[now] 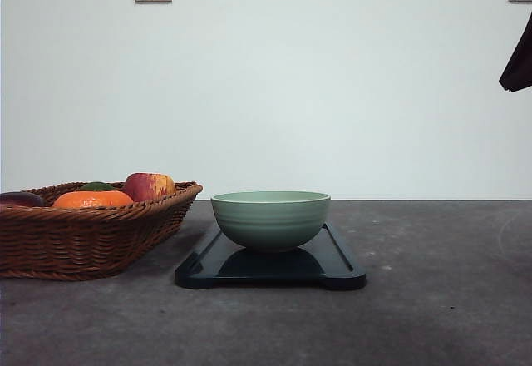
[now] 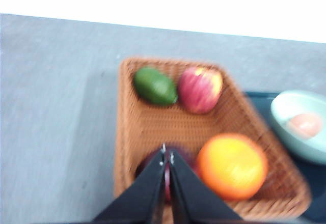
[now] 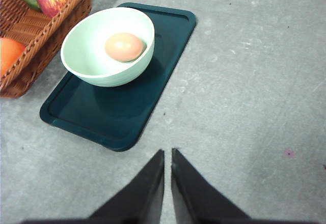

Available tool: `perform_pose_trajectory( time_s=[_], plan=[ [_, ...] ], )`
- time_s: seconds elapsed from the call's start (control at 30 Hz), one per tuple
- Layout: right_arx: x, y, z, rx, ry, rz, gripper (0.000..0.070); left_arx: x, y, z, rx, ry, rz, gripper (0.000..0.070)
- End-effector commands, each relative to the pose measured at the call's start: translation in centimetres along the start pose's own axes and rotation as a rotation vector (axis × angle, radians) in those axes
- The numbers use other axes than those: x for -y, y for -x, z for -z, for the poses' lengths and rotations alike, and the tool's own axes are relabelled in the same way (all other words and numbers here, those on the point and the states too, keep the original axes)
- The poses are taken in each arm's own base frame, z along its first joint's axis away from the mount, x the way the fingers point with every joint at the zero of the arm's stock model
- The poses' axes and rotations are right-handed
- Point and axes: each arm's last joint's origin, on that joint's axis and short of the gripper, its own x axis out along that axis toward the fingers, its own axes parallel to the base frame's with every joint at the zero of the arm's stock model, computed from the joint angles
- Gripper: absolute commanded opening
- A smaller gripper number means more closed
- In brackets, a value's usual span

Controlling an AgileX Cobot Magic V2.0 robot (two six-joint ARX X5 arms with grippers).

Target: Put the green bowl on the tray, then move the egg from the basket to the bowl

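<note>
The green bowl [image 1: 270, 219] stands upright on the dark tray [image 1: 337, 264] in the front view. Inside the bowl [image 3: 102, 51] lies the reddish-brown egg [image 3: 124, 47], and the tray [image 3: 127, 112] stretches beneath it. The egg [image 2: 304, 125] also shows inside the bowl [image 2: 290, 137] in the left wrist view. My left gripper [image 2: 166, 158] is shut and empty above the wicker basket [image 2: 147, 127]. My right gripper [image 3: 168, 155] is shut and empty over bare table, off the tray's near corner. The basket [image 1: 83, 237] sits left of the tray.
The basket holds an orange [image 2: 232, 166], a red-yellow apple [image 2: 199, 89], a green avocado [image 2: 154, 86] and a dark red fruit [image 2: 147, 164] under my left fingers. Grey table [image 3: 254, 81] spreads right of the tray. My right gripper shows at the far right in the front view.
</note>
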Motion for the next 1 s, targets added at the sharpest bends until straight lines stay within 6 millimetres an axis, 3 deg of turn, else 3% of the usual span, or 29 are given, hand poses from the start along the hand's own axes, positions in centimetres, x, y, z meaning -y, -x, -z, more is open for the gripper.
perform_pose_trajectory(
  time_s=[0.0,0.17,0.3,0.97],
  plan=[
    [-0.1,0.0,-0.2,0.011,-0.003,-0.005,0.0016,-0.2,-0.4,1.3,0.001,-0.022,-0.003,0.0000],
    [-0.1,0.0,-0.2,0.011,-0.003,-0.005,0.0016,-0.7,-0.9,4.6,-0.002,-0.022,-0.005,0.0000],
    [-0.1,0.0,-0.2,0.012,-0.003,-0.005,0.0016,-0.8,-1.0,5.8,0.031,-0.026,-0.004,0.0000],
    [-0.1,0.1,-0.2,0.014,-0.002,-0.005,0.0016,-0.8,-1.0,5.9,0.042,-0.030,-0.008,0.0000]
  ],
)
